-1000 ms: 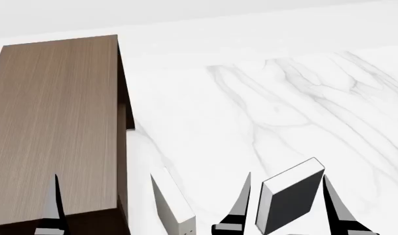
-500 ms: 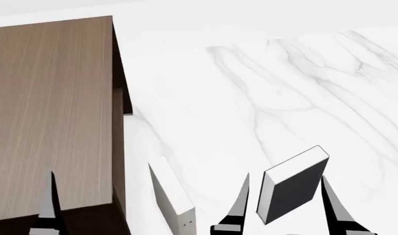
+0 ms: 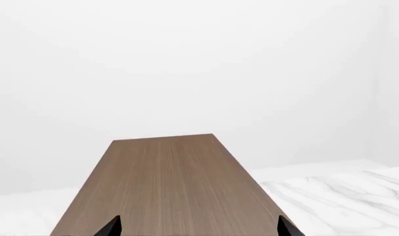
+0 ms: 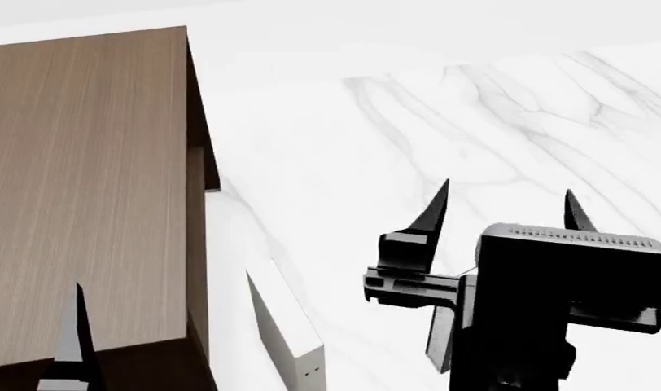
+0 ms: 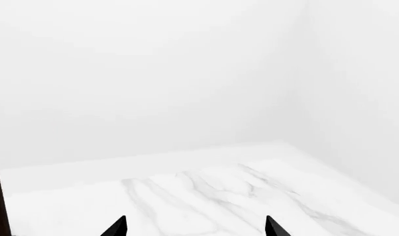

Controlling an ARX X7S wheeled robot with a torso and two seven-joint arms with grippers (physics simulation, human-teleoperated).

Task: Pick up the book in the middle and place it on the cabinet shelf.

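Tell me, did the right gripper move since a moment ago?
Yes. The right gripper has gone up and forward in the head view: its fingertips now reach well past the pale book, which stayed put. It now hides most of the dark book.

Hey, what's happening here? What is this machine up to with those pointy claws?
It is a two-armed robot meant to put a dark book on the wooden cabinet. Right now neither claw holds anything. The right gripper is open above the marble surface, and its black body hides nearly all of the dark book. The left gripper, also open, hovers over the cabinet top. A pale book stands on edge beside the cabinet.
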